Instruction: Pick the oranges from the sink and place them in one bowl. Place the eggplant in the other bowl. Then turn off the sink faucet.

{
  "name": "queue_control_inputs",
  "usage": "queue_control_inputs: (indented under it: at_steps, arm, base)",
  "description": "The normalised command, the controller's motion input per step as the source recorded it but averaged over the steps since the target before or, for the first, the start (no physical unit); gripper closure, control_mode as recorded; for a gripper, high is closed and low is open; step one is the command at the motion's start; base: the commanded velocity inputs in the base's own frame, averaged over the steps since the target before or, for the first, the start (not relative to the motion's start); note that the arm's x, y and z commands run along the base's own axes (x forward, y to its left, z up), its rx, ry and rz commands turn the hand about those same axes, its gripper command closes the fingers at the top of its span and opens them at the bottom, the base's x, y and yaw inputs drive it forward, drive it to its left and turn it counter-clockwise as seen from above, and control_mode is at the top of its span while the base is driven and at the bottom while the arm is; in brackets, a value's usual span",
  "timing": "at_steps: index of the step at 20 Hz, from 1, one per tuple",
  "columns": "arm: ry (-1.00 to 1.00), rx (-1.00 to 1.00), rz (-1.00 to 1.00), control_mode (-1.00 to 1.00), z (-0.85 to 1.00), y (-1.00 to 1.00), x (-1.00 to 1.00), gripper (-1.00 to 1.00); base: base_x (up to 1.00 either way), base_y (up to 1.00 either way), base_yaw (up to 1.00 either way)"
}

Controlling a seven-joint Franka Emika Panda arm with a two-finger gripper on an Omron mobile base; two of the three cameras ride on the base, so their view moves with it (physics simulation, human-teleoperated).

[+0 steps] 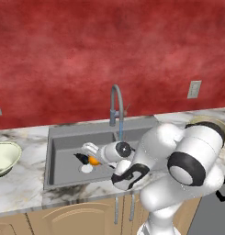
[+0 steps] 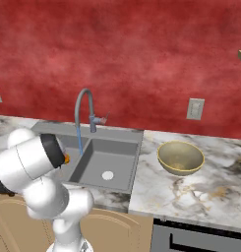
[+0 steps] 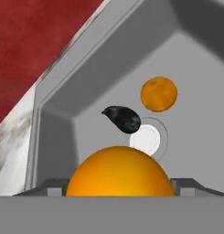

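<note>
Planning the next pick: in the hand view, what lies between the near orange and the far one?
The eggplant and the white drain lie between the near orange and the far orange, in the hand view.

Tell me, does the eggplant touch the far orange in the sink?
Apart. In the hand view, grey sink floor shows between the eggplant and the far orange.

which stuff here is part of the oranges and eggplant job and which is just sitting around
Job:
- near orange, between the gripper tips
- far orange
- eggplant
- sink
- tan bowl
- cream-white bowl
- faucet, water running

Just there:
- wall outlet
- marble counter
- drain disc
</note>
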Motion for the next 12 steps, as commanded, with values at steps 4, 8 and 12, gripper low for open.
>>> queue_control_inputs:
  at_steps: [4,8,12]
  arm:
    - [0.12,0.0,0.0,-1.0,1.0,0.0,-0.02,1.0]
    - [0.2,0.0,0.0,-1.0,1.0,-0.15,-0.09,1.0]
    - [0.24,0.0,0.0,-1.0,1.0,-0.28,-0.18,1.0]
  base:
    - [0.0,0.0,0.0]
    - [0.0,0.0,0.0]
    - [0.0,0.0,0.0]
